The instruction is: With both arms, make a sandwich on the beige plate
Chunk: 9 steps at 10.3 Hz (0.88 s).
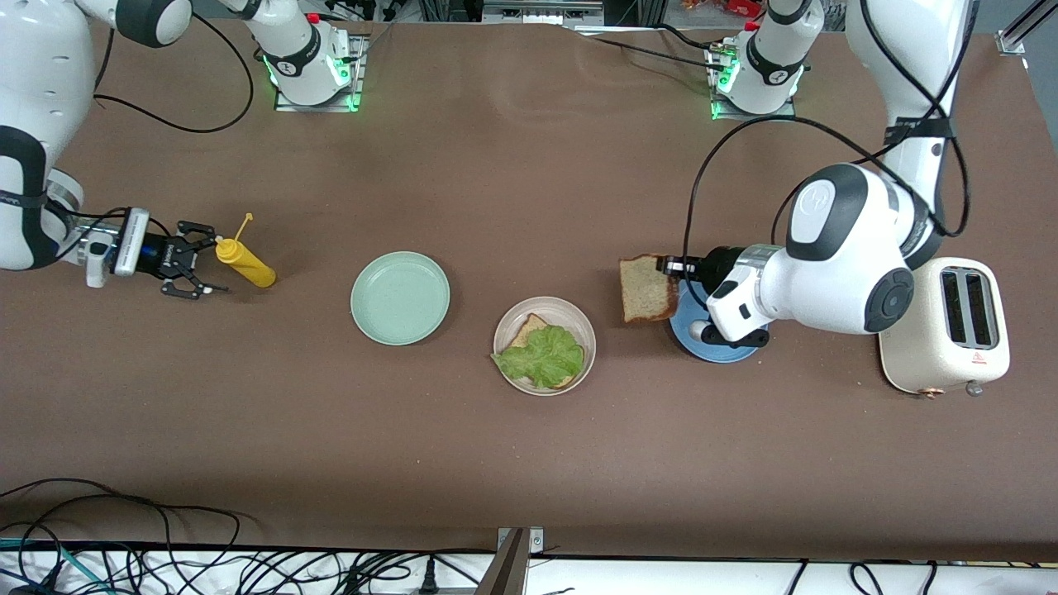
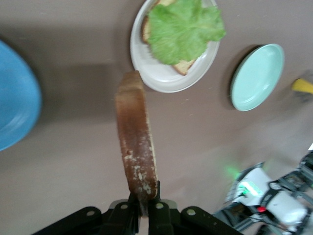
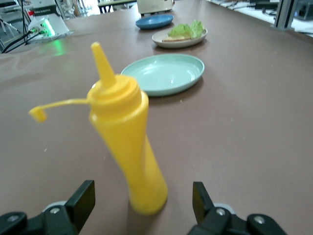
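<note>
The beige plate (image 1: 588, 329) holds one bread slice (image 1: 529, 329) with a ruffled lettuce leaf (image 1: 545, 355) on top. My left gripper (image 1: 668, 266) is shut on the edge of a second bread slice (image 1: 647, 287), which hangs over the table between the beige plate and the blue plate (image 1: 719, 351). In the left wrist view this slice (image 2: 136, 137) shows edge-on in the gripper (image 2: 144, 199), short of the beige plate (image 2: 161, 82) and lettuce (image 2: 183, 27). At the right arm's end of the table, my right gripper (image 1: 208, 259) is open just short of a yellow squeeze bottle (image 1: 245, 262). Its fingers stand clear of the bottle's (image 3: 129, 137) base.
A mint-green plate (image 1: 400, 297) lies between the bottle and the beige plate. A cream toaster (image 1: 945, 325) stands at the left arm's end of the table. Cables run along the table edge nearest the front camera.
</note>
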### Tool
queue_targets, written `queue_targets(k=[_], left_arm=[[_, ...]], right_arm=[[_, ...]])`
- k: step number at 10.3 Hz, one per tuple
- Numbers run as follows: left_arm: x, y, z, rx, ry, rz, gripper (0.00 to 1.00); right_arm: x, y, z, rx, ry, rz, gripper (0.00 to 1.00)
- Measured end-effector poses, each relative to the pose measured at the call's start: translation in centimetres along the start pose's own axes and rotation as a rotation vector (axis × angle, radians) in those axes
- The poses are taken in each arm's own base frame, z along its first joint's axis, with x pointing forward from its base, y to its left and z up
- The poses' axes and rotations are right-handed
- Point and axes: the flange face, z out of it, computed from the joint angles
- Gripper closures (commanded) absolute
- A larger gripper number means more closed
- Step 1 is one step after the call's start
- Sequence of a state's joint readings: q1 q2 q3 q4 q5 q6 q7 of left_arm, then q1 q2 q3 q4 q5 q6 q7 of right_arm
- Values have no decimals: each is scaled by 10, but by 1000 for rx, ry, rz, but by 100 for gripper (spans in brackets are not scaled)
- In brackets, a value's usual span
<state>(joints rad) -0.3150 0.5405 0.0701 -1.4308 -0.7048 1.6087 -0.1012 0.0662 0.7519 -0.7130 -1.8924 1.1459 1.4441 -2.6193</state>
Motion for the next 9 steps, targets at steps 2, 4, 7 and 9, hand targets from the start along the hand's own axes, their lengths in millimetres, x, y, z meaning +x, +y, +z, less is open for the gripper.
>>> queue_targets(k=[2, 4, 7, 9], left_arm=[[22, 13, 28, -118, -3, -11, 100], [40, 37, 50, -187, 27, 2, 100], [57, 57, 75, -303, 92, -25, 100], [68, 55, 99, -305, 116, -48, 100]], right_arm=[[8, 12, -42, 20, -84, 40, 12], [42, 33, -64, 40, -166, 117, 11], [115, 62, -79, 58, -228, 294, 11], [166, 82, -79, 73, -257, 372, 11]])
